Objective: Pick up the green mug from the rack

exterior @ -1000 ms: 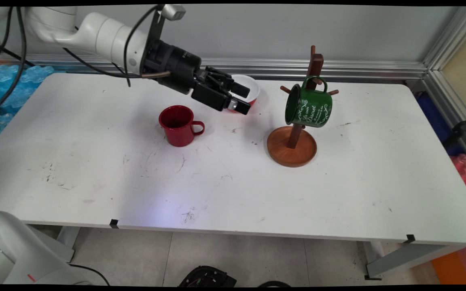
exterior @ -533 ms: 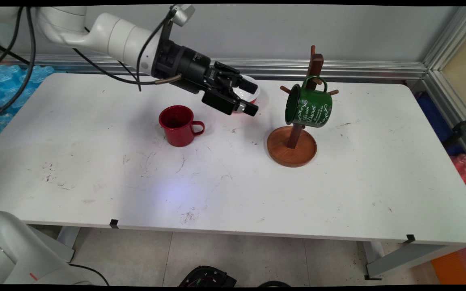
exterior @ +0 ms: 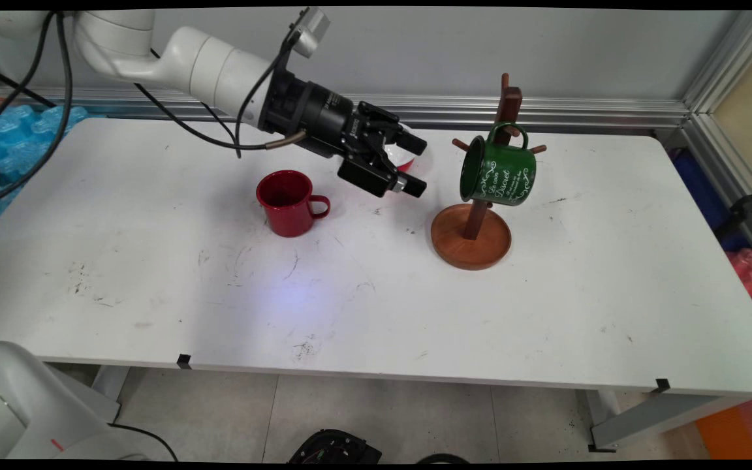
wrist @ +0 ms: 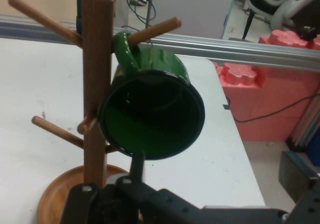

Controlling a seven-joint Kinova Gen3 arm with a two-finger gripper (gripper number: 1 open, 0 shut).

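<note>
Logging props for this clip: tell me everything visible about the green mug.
The green mug looks like enamelled metal, with white ornate lettering on its side and a dark inside. It hangs by its handle from a peg of the wooden mug tree, tilted, mouth facing the gripper, which is apart from it. Nothing else touches it.

mug (exterior: 499, 173) on rack (exterior: 474, 222), cup (exterior: 288, 202) left; bowl (exterior: 408, 151) behind

White worktop (exterior: 546, 313), scuffed. Red mug (exterior: 286, 202) upright at centre left. Wooden mug tree (exterior: 477, 215) to the right, bearing green mug (exterior: 500, 173) hung by handle. Red-and-white bowl (exterior: 405, 160) behind, partly hidden.
</note>
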